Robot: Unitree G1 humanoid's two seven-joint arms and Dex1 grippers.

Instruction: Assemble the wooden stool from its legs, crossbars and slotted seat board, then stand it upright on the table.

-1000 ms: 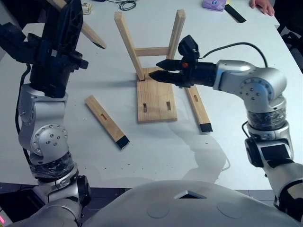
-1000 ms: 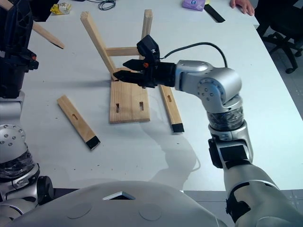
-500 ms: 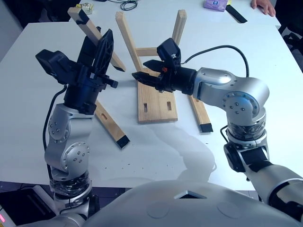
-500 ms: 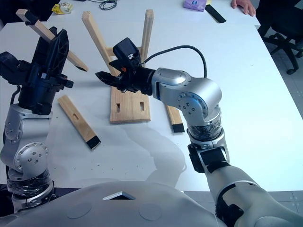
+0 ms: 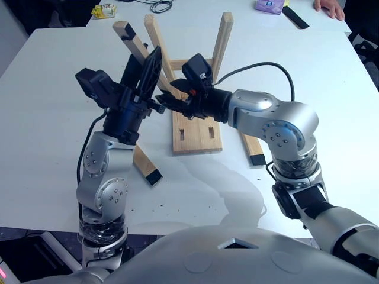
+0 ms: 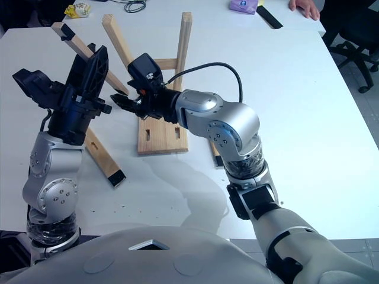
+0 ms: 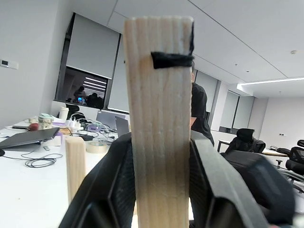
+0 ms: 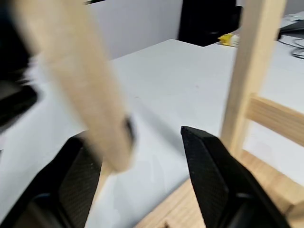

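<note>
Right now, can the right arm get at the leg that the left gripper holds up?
Probably yes: the right gripper has its jaws open right at the lower end of the raised leg, with nothing between them.

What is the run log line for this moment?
left fingers: shut on stool leg, raised | right fingers: open near leg end | seat board: lying flat

A white table (image 5: 47, 89) carries the slotted seat board (image 5: 198, 133), flat near its middle. One loose leg (image 5: 147, 167) lies left of it, another leg (image 5: 253, 149) just beside its right edge. Along the far edge sit a yellow packet (image 5: 108, 10), a cable (image 5: 159, 6) and a black bar (image 5: 294, 16).
</note>
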